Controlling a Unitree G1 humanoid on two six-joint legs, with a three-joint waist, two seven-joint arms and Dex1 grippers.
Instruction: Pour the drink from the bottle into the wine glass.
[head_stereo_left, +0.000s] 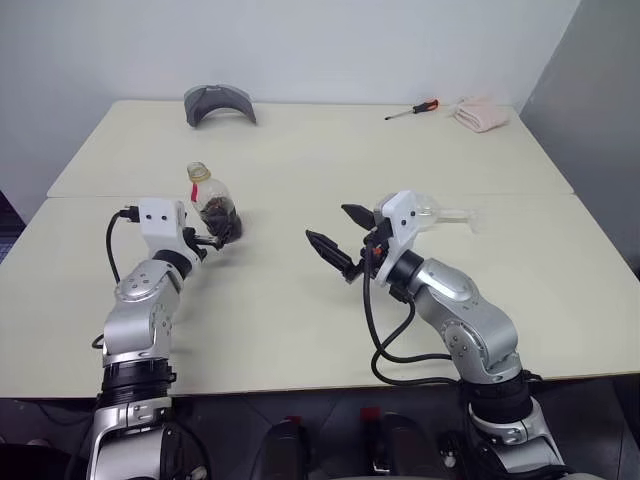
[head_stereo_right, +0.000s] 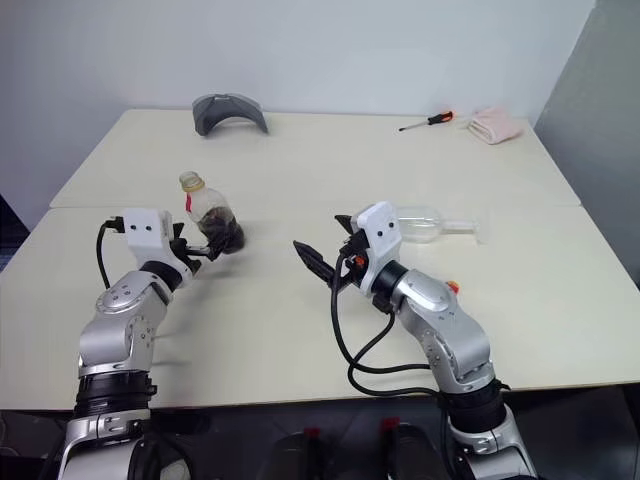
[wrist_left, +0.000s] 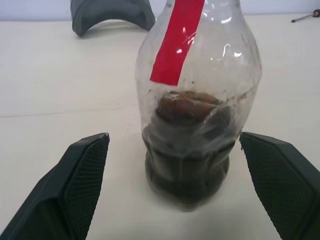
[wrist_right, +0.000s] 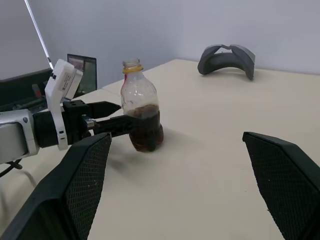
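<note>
Both arms reach forward — left gripper (head_stereo_left: 212, 238) and right gripper (head_stereo_left: 335, 232) agape.

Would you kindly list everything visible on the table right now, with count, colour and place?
Clear plastic bottle: one, dark brown drink in its lower part, red strip, upright, table's left.
Clear stemmed wine glass: one, lying on its side behind the right arm.
Grey curved object: one, far left.
Red-handled screwdriver: one, far right.
Pink folded cloth: one, far right corner.
Cream table: one.
Left tool: black, open, astride the bottle.
Right tool: black, open, mid-table.
</note>
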